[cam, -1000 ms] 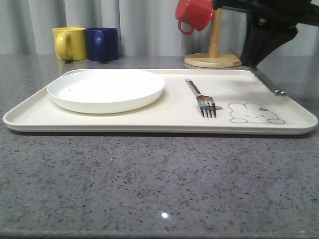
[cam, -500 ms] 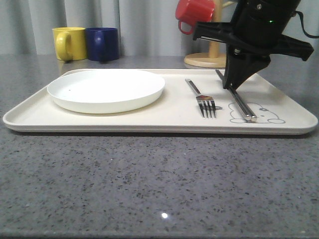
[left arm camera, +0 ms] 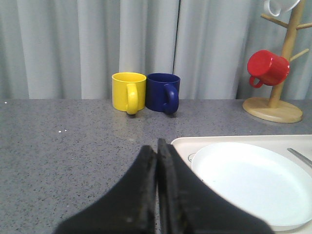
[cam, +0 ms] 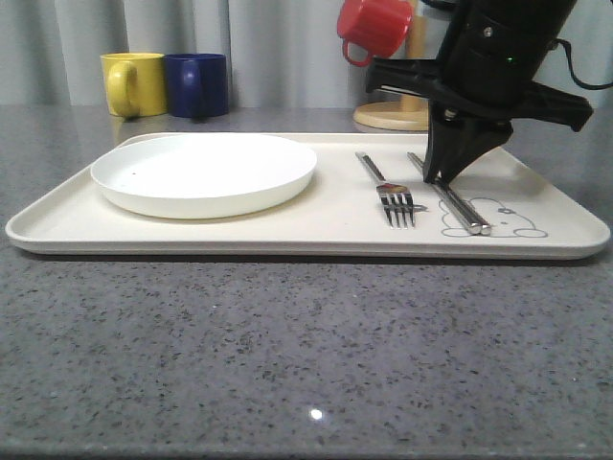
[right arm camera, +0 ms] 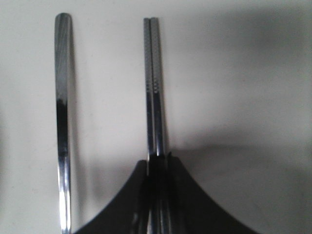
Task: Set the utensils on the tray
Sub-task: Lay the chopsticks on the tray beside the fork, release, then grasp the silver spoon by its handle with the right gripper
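The cream tray (cam: 287, 230) lies across the grey table, a rabbit drawing (cam: 512, 220) at its right front. A silver fork (cam: 388, 187) rests on it, tines toward the front; its handle (right arm camera: 62, 117) also shows in the right wrist view. Just right of the fork, my right gripper (cam: 439, 174) is shut on a pair of silver chopsticks (cam: 455, 203), which lie flat on the tray over the rabbit. In the right wrist view the chopsticks (right arm camera: 155, 87) run straight out from the right gripper (right arm camera: 158, 163). My left gripper (left arm camera: 157, 151) is shut on nothing, above the table by the tray's left end.
A round white plate (cam: 204, 172) sits on the tray's left half. A yellow mug (cam: 132, 83) and a blue mug (cam: 197, 84) stand at the back left. A wooden mug tree (cam: 410, 101) with a red mug (cam: 374, 27) stands behind the tray.
My right arm swung in from the back right with the chopsticks and lowered them onto the tray beside the fork; over the last half second it shifted slightly left.
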Robot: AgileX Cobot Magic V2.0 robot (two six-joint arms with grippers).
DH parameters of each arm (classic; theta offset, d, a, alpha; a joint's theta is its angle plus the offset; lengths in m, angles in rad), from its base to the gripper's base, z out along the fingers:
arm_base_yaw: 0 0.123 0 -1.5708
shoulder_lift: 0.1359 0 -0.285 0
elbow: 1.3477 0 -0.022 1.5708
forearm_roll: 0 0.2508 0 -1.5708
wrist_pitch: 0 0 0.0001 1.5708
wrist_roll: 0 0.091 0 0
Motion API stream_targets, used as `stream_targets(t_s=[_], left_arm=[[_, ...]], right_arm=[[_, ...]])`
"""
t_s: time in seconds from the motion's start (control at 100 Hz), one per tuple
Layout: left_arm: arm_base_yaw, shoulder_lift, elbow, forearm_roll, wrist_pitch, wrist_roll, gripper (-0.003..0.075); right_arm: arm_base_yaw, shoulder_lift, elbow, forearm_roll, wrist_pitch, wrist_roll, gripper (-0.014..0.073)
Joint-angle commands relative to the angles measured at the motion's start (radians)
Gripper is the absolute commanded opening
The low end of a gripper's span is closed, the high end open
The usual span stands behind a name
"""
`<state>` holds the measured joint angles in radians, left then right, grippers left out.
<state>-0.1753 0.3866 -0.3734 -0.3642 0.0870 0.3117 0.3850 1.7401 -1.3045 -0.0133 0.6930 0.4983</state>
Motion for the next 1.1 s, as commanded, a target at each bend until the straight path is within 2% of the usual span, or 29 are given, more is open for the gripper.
stream_targets(t_s=[0.0,0.08,0.15,0.3,0.49,0.63,0.8,1.09], left_arm=[[-0.004,0.004,-0.027,-0.005,-0.066,-0.010,-0.0018],[-0.004,0.004,-0.027,-0.005,-0.066,-0.010,-0.0018],[-0.004,0.004,-0.027,-0.005,-0.066,-0.010,-0.0018],[-0.004,0.004,-0.027,-0.005,-0.066,-0.010,-0.0018],[-0.004,0.004,-0.027,-0.005,-0.066,-0.010,-0.0018],[-0.004,0.004,-0.027,-0.005,-0.066,-0.010,-0.0018],[-0.004,0.004,-0.027,-0.005,-0.066,-0.010,-0.0018],[-0.004,0.004,-0.027,-0.005,-0.066,-0.010,-0.0018]], right_arm=[[0.000,-0.040,-0.032,0.001,-0.032,-0.001,0.0223],[0.000,-0.043,-0.032,0.001,-0.032,-0.001,0.0309],[0.000,-0.050,-0.033,0.001,-0.031,-0.001,0.0345],[0.000,-0.086,-0.033,-0.006,-0.031,-0.001,0.0351],[-0.020,-0.158,-0.033,-0.084,0.002,-0.002,0.0351],[-0.092,-0.213,-0.033,-0.114,0.061,-0.039,0.0351],[-0.228,-0.256,-0.032,-0.121,0.137,-0.134,0.0351],[-0.452,-0.259,-0.016,-0.109,0.176,-0.267,0.0351]])
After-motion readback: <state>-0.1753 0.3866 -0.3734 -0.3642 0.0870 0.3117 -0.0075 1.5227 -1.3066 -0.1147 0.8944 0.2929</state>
